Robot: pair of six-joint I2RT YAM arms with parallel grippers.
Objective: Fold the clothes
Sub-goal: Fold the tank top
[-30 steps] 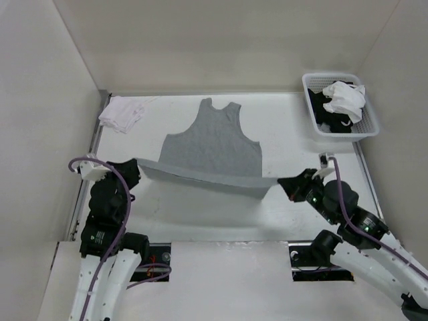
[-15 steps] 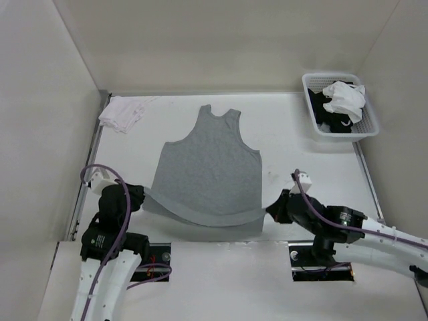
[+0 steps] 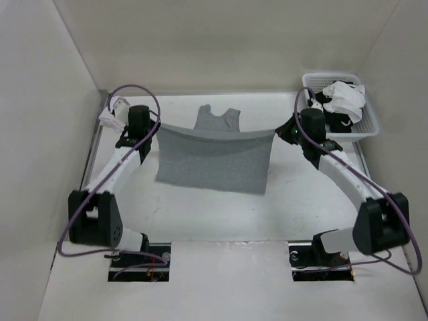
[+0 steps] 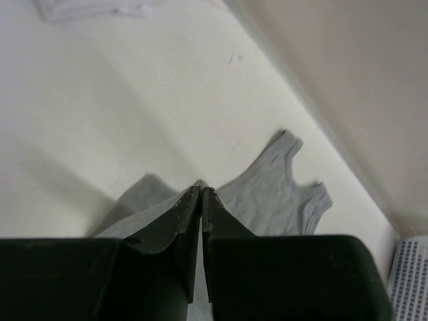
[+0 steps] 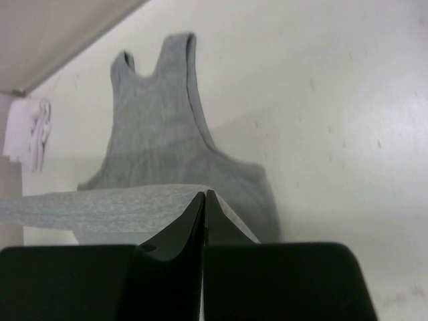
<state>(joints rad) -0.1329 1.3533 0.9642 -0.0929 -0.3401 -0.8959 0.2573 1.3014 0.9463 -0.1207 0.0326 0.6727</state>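
1. Left gripper point(image 3: 154, 126): the jaws are closed on one corner of the hem of the clothes point(image 3: 214, 157). In the left wrist view, the fingers meet at a thin seam with grey knit pinched between them point(image 4: 201, 190).
2. Right gripper point(image 3: 277, 132): the jaws are closed on the opposite hem corner. In the right wrist view, the fingertips meet, and a band of grey fabric runs away to the left of them point(image 5: 204, 195).
3. Clothes: one light grey sleeveless top.
   - The hem is raised off the table point(image 3: 200, 214) and stretched in a shallow sagging line between the two grippers.
   - The body of the top hangs down towards the near side.
   - The straps and scooped neck lie flat on the far part of the table, beyond the raised hem.
4. Count of equipment: two arms, two grippers, both extended towards the far half of the table.
5. Count of other items:
   - One white cloth bundle point(image 3: 115, 111) at the far left corner, just beside the left arm.
   - One white basket point(image 3: 346, 133) at the far right, holding a white garment point(image 3: 344, 93) and black garments point(image 3: 338, 120).
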